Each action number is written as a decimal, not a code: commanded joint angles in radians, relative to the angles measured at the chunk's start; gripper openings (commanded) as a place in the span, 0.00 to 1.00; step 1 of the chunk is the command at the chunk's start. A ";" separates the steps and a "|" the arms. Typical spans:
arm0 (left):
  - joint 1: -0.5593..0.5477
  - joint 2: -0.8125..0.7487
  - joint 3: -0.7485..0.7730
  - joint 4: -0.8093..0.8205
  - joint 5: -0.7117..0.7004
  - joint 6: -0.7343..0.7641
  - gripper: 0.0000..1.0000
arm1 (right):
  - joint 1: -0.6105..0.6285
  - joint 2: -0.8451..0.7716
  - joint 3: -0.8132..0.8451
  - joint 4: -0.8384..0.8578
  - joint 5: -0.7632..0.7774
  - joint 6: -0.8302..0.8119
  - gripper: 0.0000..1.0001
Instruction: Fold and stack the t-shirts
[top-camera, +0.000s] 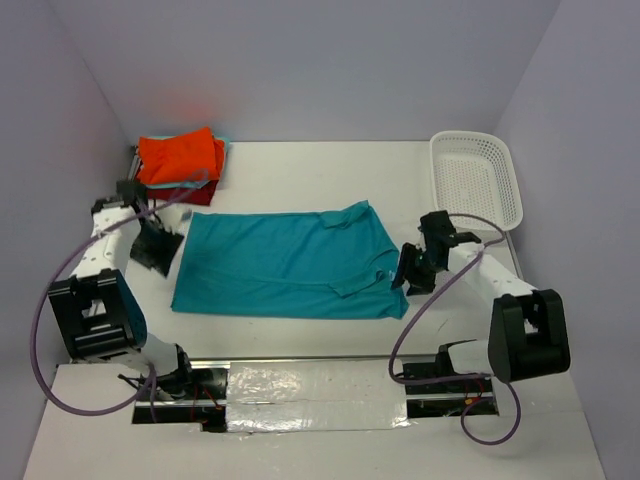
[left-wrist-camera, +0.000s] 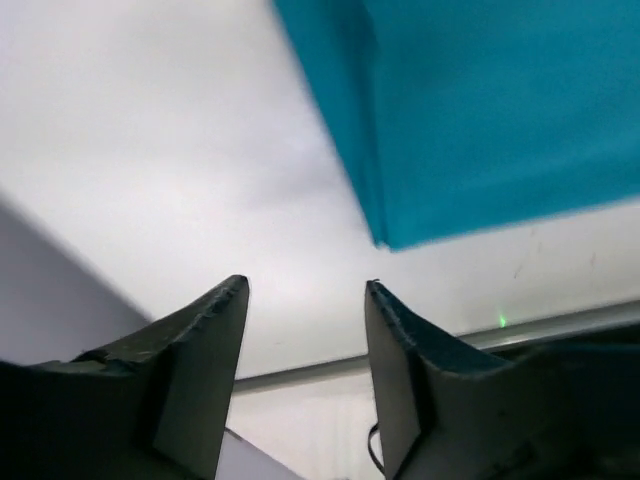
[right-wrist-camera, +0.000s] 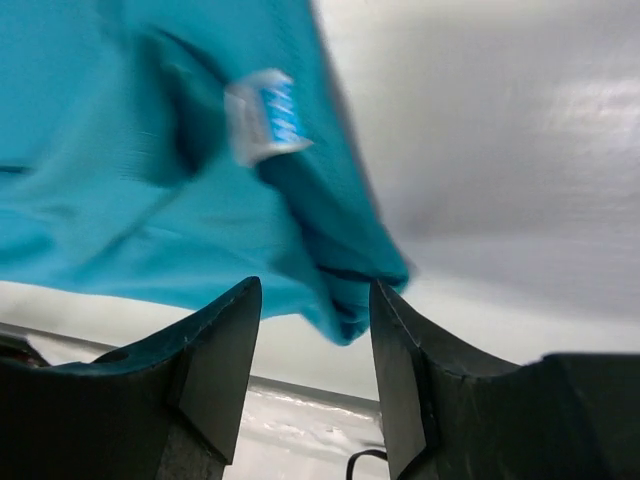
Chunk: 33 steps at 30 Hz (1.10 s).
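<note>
On the white table (top-camera: 300, 175), the left gripper (left-wrist-camera: 306, 287) and right gripper (right-wrist-camera: 316, 285) are spread, empty, flanking the teal shirt (top-camera: 280, 265); a careless grab may undo its fold.

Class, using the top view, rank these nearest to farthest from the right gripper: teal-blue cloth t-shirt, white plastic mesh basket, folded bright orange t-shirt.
1. Teal-blue cloth t-shirt: beside the right gripper, centre.
2. White plastic mesh basket: far right.
3. Folded bright orange t-shirt: far left.
</note>
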 joint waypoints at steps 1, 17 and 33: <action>-0.037 0.001 0.336 -0.045 0.088 -0.063 0.59 | -0.007 -0.084 0.175 -0.066 0.064 -0.066 0.54; -1.149 0.258 0.261 0.466 0.323 -0.028 0.56 | -0.013 0.186 0.195 0.182 -0.258 -0.098 0.47; -1.221 0.439 0.221 0.678 0.148 -0.077 0.49 | -0.011 0.294 0.185 0.221 -0.233 -0.084 0.25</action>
